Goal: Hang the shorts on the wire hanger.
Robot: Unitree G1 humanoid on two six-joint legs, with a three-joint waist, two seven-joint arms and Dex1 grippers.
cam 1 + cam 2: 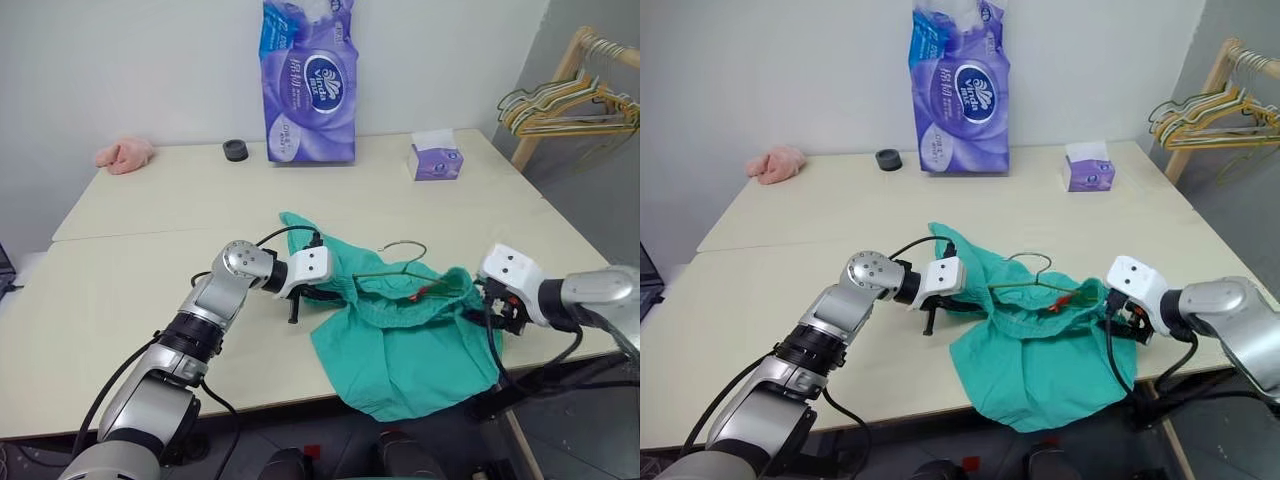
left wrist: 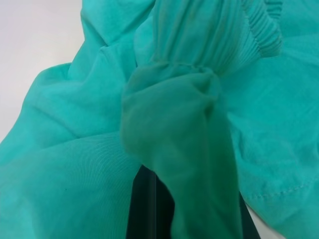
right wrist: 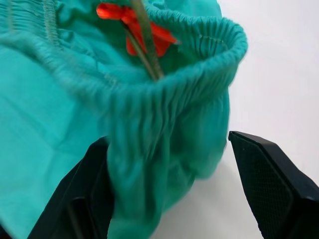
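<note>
One pair of teal shorts (image 1: 405,345) and one wire hanger (image 1: 398,262) lie on the table (image 1: 120,290), with one pink cloth (image 1: 125,155). One purple tissue pack (image 1: 308,85), one small tissue box (image 1: 434,160) and one black ring (image 1: 235,150) stand behind. Several hangers (image 1: 570,105) hang on one rack.

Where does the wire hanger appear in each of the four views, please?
Left eye view: wire hanger at centre, hook up, arms inside the shorts.
Right eye view: centre, the same.
Left wrist view: not in it.
Right wrist view: a wire entering the waistband.
Shared landmark: the red tag.

"Vinda" on purple tissue pack (image 1: 310,85)
</note>
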